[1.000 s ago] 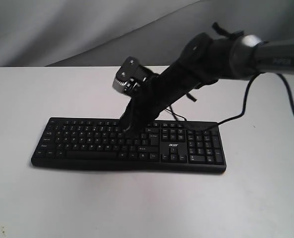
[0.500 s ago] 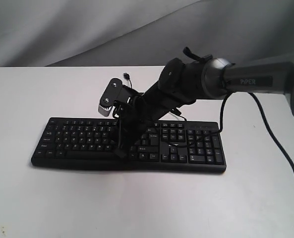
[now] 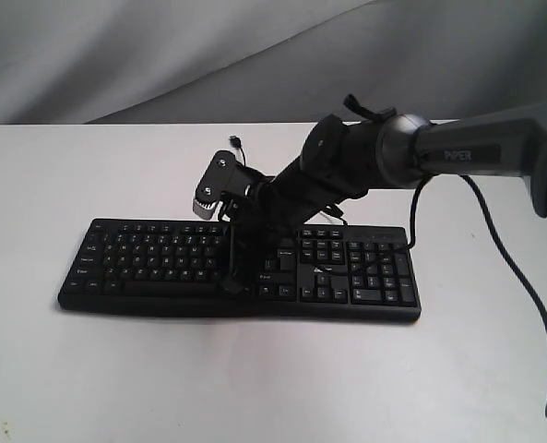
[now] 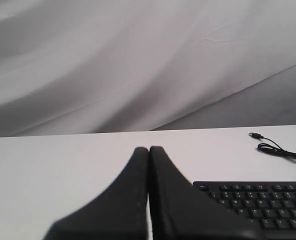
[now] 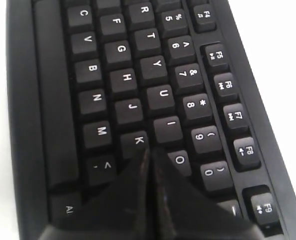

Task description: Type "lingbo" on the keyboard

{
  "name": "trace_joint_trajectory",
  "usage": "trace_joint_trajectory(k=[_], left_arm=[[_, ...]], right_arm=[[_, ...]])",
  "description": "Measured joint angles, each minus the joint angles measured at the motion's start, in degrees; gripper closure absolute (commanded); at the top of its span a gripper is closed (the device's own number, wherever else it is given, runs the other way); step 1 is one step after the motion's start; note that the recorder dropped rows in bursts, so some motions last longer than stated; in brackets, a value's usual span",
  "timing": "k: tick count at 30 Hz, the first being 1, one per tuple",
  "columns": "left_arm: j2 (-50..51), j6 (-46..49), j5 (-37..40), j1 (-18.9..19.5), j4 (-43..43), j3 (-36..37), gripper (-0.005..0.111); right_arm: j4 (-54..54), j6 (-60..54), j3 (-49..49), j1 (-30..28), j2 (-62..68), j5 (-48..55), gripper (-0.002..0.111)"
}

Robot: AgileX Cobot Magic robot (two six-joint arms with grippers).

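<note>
Right wrist view has my right pincer point(image 5: 148, 156) pressed shut, tip down among K, I and O, the keyboard point(image 5: 113, 85) directly beneath. Its long axis runs along the table's point(image 3: 255, 378) front edge. My left pincer point(image 4: 148, 150), also shut, hangs off the keys, so the right is nearer.
</note>
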Motion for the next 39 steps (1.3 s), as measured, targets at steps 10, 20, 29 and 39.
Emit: trace_joint_trajectory(k=[10,20,29,39], left_arm=[[0.00,0.00,0.00,0.00,0.00,0.00,0.106],[0.00,0.00,0.00,0.00,0.00,0.00,0.106],[0.00,0.00,0.00,0.00,0.00,0.00,0.106],[0.00,0.00,0.00,0.00,0.00,0.00,0.106]], right_arm=[[0.50,-1.24,-0.21,0.00,0.69,0.19,0.108],[2.27,-3.00,-2.52,0.26,-1.14,-1.12,0.108],[0.13,0.48,-9.34,0.83,4.05,3.21,0.108],[-2.04,1.36,-9.43,0.83,4.53,3.45,0.108]])
